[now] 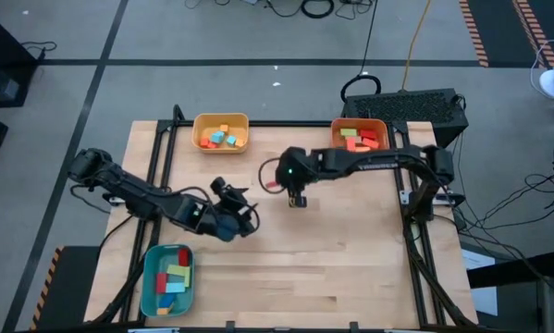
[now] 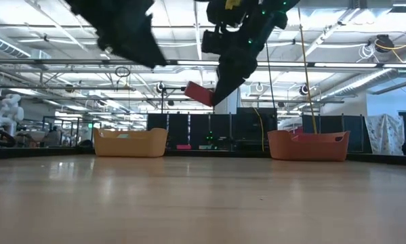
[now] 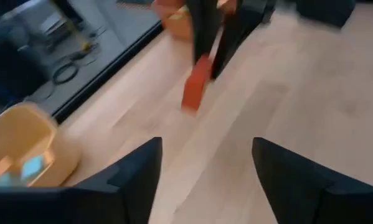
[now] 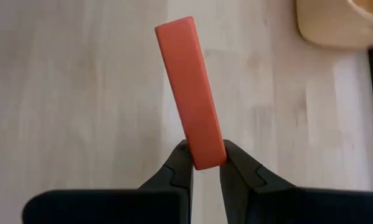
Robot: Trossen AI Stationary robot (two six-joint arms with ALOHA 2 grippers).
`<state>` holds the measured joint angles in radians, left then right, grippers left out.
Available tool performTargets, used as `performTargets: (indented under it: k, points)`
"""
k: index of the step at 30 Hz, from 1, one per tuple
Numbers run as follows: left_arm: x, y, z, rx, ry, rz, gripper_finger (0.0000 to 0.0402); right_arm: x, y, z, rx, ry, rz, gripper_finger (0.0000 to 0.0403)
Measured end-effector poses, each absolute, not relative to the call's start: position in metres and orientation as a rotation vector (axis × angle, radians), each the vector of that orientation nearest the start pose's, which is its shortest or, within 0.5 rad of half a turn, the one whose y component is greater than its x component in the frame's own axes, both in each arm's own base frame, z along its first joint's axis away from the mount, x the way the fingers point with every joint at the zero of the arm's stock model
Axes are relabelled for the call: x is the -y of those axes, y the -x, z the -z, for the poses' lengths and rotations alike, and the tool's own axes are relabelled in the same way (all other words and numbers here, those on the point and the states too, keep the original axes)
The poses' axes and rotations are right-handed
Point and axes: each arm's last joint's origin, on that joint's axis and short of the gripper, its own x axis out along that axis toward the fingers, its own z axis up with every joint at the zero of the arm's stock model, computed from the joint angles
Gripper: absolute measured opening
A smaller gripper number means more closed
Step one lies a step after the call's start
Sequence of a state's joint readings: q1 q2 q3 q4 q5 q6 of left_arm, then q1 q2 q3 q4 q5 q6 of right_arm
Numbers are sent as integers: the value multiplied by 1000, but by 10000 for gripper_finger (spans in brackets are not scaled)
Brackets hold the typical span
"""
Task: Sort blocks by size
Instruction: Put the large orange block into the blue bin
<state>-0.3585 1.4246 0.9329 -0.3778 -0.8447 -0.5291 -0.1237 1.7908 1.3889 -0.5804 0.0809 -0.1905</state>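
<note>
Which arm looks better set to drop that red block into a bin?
The right. Its claw is shut on the red block, lifted off the table, with the orange bin at its side. The left claw is open and holds nothing.

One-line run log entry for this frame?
right gripper: shut on red bar, lifted off table | left gripper: open, empty, moving over mid-table | table centre: no loose blocks seen

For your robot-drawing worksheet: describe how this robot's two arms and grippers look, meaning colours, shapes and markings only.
Both arms are dark, jointed and slender. The right arm bears pale lettering along its link and a small green light near the wrist. The right gripper has two black, rounded fingers; the left gripper has two broad, black, tapering fingers.
</note>
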Motion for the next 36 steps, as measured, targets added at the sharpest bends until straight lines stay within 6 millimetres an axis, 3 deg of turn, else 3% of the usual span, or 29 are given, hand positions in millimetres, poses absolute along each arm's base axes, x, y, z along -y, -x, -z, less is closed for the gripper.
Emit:
performTargets:
  k: [8, 20, 24, 33, 36]
  points:
    - [76, -286, -231, -619, -120, -492, 267, 9, -385, -243, -924, 216, -2, 32]
    - [75, -304, -219, -630, -225, -380, 260, 4, -389, -245, -884, 204, 3, 33]
    - [71, -305, -218, -632, -219, -394, 218, 4, -388, -245, -886, 198, 5, 35]
    - [67, -306, -218, -627, -186, -419, 66, 4, -388, -244, -891, 186, 8, 35]
    - [67, -304, -219, -634, -170, -424, 62, 4, -388, -244, -889, 161, 19, 47]
